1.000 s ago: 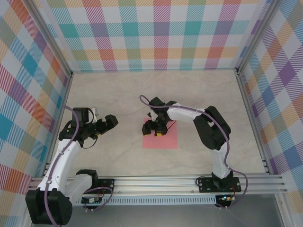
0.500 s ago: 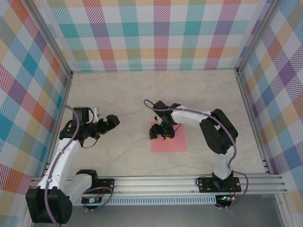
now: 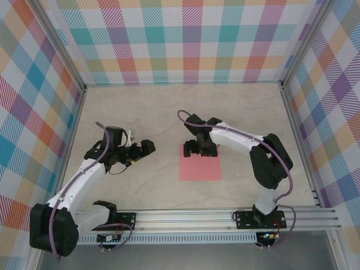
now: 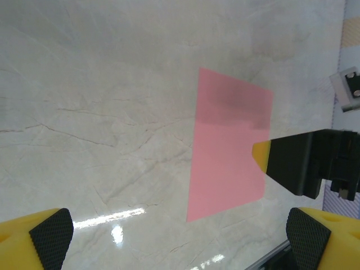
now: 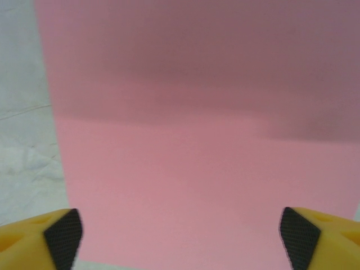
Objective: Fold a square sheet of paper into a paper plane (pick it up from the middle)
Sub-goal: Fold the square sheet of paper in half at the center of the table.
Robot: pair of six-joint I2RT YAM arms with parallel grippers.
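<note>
The right tool (image 3: pixel 199 149) has let go and drawn back toward the desk's far edge, and its fingers, narrower a moment ago, now stand spread wide. The left tool (image 3: pixel 147 147) has swung inward from the left edge toward the desk's middle. The square sheet of paper (image 3: pixel 201 165), slid a little rightward earlier, lies where it was half a second ago.

The salmon-pink sheet lies flat and unfolded on the pale marbled desk (image 3: pixel 140 112), near its middle and slightly toward the near edge. The right tool (image 5: pixel 180 230) hangs over the sheet's far edge, its two black pads wide apart with pink paper (image 5: pixel 191 140) between them and nothing pinched; whether the tips touch the paper is unclear. The left tool (image 4: pixel 169 230) is also spread wide and empty, over bare desk left of the sheet (image 4: pixel 228 152), well apart from it.
</note>
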